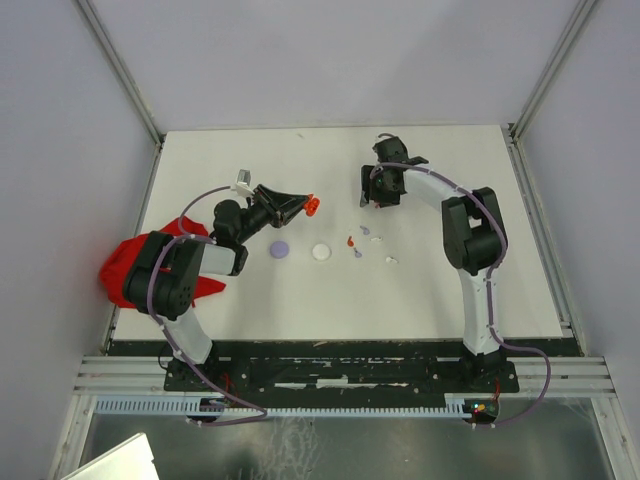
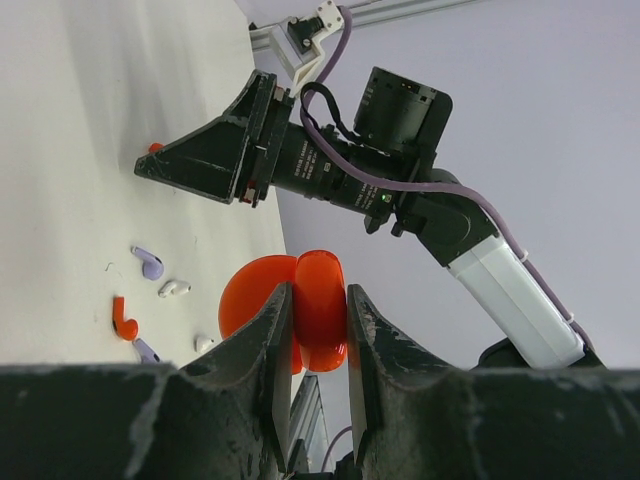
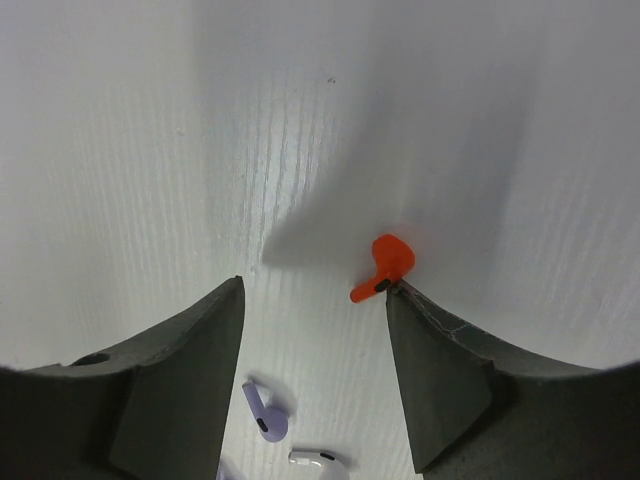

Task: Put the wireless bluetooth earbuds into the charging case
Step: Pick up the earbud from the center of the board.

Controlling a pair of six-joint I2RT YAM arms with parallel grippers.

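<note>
My left gripper (image 1: 302, 207) is shut on the red charging case (image 1: 312, 206) and holds it above the table. In the left wrist view the case (image 2: 320, 300) stands open between the fingers. My right gripper (image 1: 373, 202) is open, low over the table. In the right wrist view a red earbud (image 3: 385, 264) lies on the table touching the right finger's tip, at the edge of the gap of the gripper (image 3: 315, 286). A lilac earbud (image 3: 265, 412) and a white earbud (image 3: 318, 460) lie nearer. More earbuds lie loose by the table's middle: red (image 1: 350, 241), lilac (image 1: 357, 252), white (image 1: 392, 260).
A lilac disc (image 1: 279, 249) and a white disc (image 1: 321, 252) lie on the table in front of the left gripper. A red cloth (image 1: 125, 270) lies at the left edge beside the left arm. The right arm (image 2: 330, 165) reaches across the left wrist view.
</note>
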